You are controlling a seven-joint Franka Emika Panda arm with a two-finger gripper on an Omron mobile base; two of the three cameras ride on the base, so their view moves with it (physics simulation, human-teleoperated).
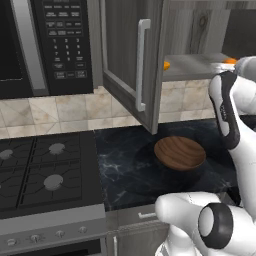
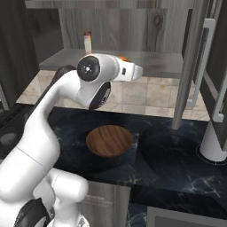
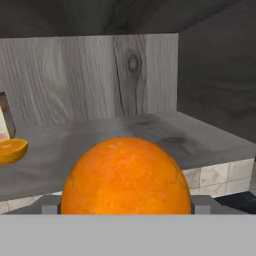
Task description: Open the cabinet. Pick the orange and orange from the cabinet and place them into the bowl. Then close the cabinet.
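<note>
The pincer (image 2: 138, 70) is seen at the centre of the right base view, reached in over the cabinet shelf (image 2: 155, 62). Its jaws are spread wide, and in the hand view a large orange (image 3: 126, 176) sits low at centre, between two grey finger parts at the lower edge. The fingers already press on the fruit; it is judged to be gripped rather than just bracketed, lifted off the shelf. A second orange (image 3: 11, 150) is seen at the left edge of the hand view, well apart from the first, just beside a pale carton (image 3: 4, 120).

The cabinet door (image 1: 132, 65) stands open in the upper middle of the left base view, so the opening step is taken as done. The bowl (image 1: 180, 153) lies on the dark counter (image 1: 125, 170) below the shelf, and no fruit is seen in it. Both oranges are thus left to be carried over, and the cabinet is left to be closed afterwards.
</note>
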